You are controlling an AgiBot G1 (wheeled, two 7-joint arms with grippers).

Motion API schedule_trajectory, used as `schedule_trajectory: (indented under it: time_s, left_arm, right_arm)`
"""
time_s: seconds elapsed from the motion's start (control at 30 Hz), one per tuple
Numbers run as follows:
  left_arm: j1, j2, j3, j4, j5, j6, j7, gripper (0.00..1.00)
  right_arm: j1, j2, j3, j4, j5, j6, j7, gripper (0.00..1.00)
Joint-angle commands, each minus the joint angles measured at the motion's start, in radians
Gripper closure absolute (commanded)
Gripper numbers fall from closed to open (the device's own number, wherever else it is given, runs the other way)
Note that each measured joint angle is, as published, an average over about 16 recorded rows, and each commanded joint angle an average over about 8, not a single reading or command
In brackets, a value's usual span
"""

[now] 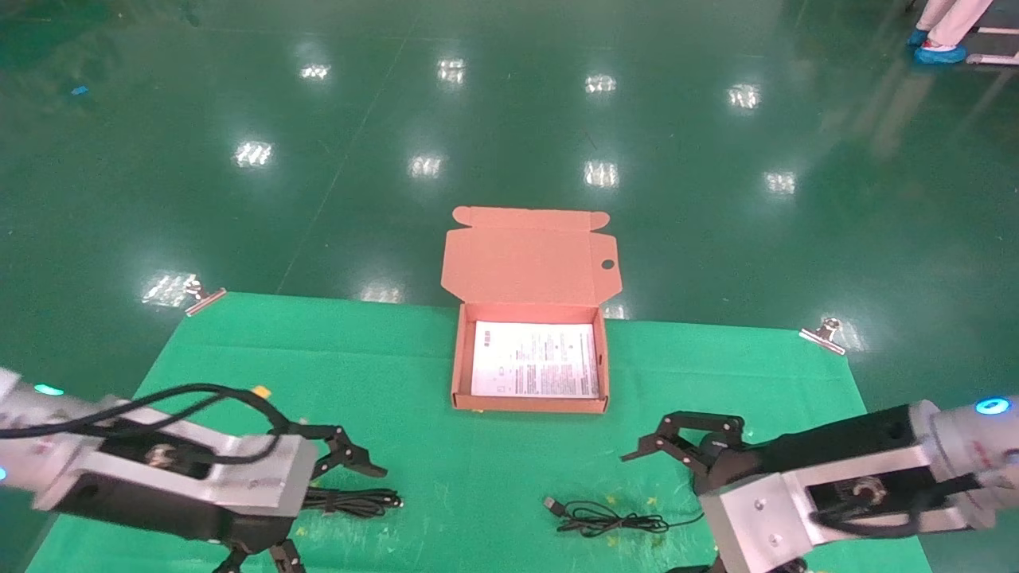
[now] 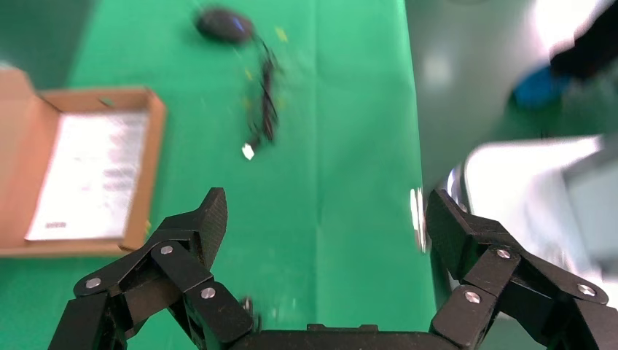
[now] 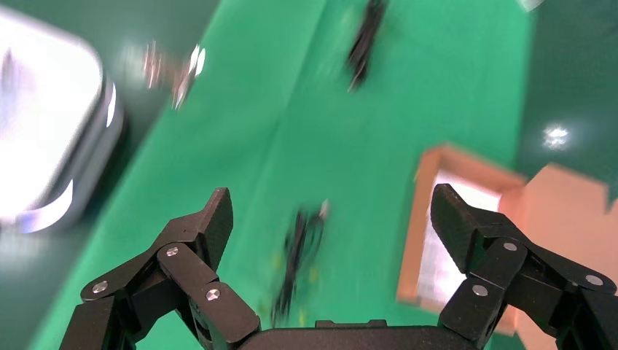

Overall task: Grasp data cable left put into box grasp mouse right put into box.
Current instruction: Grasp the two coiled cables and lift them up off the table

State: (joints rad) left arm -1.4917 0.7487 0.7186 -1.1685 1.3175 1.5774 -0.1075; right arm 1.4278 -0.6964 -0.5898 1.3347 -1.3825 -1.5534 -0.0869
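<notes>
The salmon-orange box (image 1: 529, 404) stands open at the cloth's middle, with a white sheet inside and its lid flap folded back. The data cable (image 1: 356, 502), a tied black bundle, lies at the front left. My left gripper (image 1: 339, 514) is open right above it. The right wrist view shows the bundle farther off (image 3: 364, 41). The mouse (image 2: 224, 23) shows whole only in the left wrist view; in the head view my right arm hides part of it. Its loose cord (image 1: 609, 521) ends in a USB plug (image 1: 549, 503). My right gripper (image 1: 654, 509) is open over the cord (image 3: 294, 257).
A green cloth (image 1: 239, 358) covers the table and is held by metal clips at the far corners (image 1: 204, 298) (image 1: 825, 334). Beyond it is the glossy green floor. The box also shows in both wrist views (image 2: 149, 175) (image 3: 412, 240).
</notes>
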Motion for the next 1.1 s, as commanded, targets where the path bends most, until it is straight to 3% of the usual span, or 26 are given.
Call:
schedule_trajectory:
  time_s: [0.03, 0.27, 0.57, 0.83, 1.1]
  left_arm:
    - [-0.042, 0.023, 0.061, 0.029, 0.057, -0.001, 0.025, 0.00]
    - [-0.112, 0.118, 0.202, 0.085, 0.306, -0.043, 0.080, 0.00]
    - [-0.087, 0.203, 0.265, 0.184, 0.480, -0.176, 0.086, 0.00]
    - [-0.059, 0.272, 0.281, 0.327, 0.545, -0.285, 0.067, 0.00]
    - [-0.052, 0.337, 0.268, 0.532, 0.526, -0.340, 0.099, 0.00]
  right_arm:
    - [0.039, -0.017, -0.053, 0.003, -0.078, 0.002, -0.036, 0.00]
    - [0.045, -0.066, -0.161, 0.006, -0.308, 0.067, -0.107, 0.00]
    - [-0.047, -0.121, -0.220, -0.024, -0.510, 0.226, -0.085, 0.00]
    - [-0.093, -0.196, -0.233, -0.150, -0.579, 0.332, -0.028, 0.00]
    - [-0.098, -0.281, -0.238, -0.321, -0.597, 0.410, -0.048, 0.00]
